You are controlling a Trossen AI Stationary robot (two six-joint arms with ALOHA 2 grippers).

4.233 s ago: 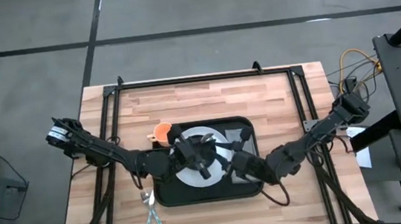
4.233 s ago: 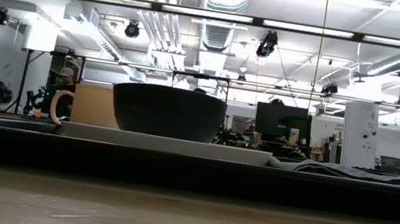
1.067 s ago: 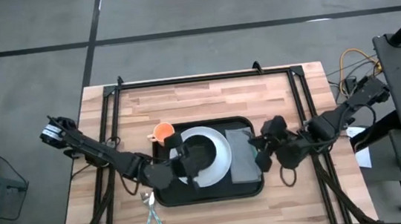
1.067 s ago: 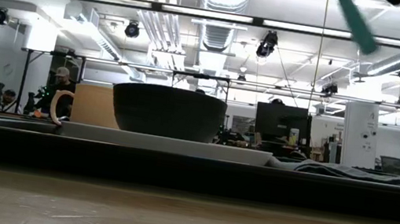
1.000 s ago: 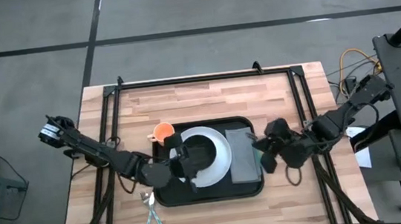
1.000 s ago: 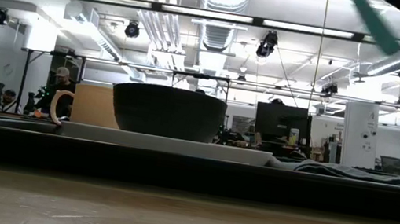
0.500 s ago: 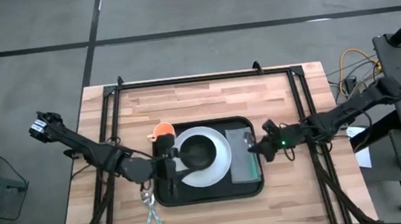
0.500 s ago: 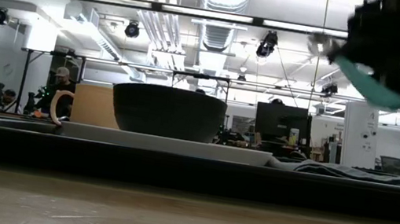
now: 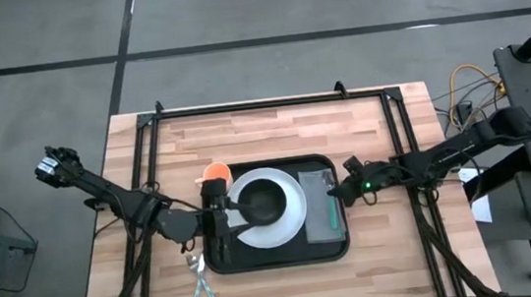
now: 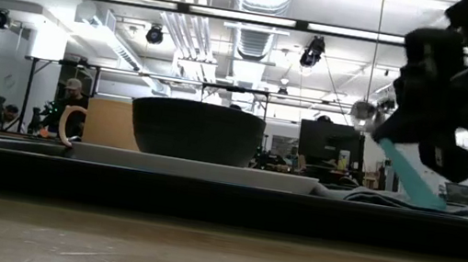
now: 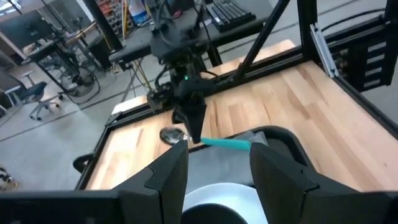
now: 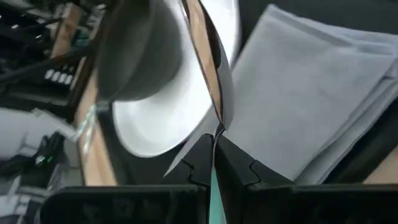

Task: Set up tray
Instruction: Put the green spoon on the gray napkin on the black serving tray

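Observation:
The black tray [image 9: 279, 260] lies mid-table. On it stand a white plate [image 9: 293, 223] with a dark bowl [image 9: 263, 203] and, to the right, a folded grey cloth [image 9: 324, 212]. An orange cup [image 9: 214, 173] stands at the tray's far left corner. My right gripper [image 9: 347, 188] hangs over the cloth, shut on a teal-handled spoon [image 10: 401, 165]. Over the tray's left part, beside the plate, my left gripper [image 9: 215, 216] stands open with nothing between its fingers. My right gripper pinches the spoon between its two fingers where the teal handle meets the metal neck [image 11: 200, 139], coming from the table's right and slanting down. The spoon is tilted, its bowl [image 10: 365, 113] up and its handle end [image 10: 428, 201] down at the cloth; whether that end touches, I cannot tell.
Two more teal-handled utensils [image 9: 202, 289] lie on the wood near the tray's near left corner. A black frame [image 9: 271, 103] runs around the tabletop. Bare wood lies beyond the tray and to its right.
My right gripper has come down toward the grey cloth with the spoon, its fingers now shut; the spoon's handle end now reaches down to the cloth. My left gripper has drawn back from the bowl toward the tray's left edge, and has opened.

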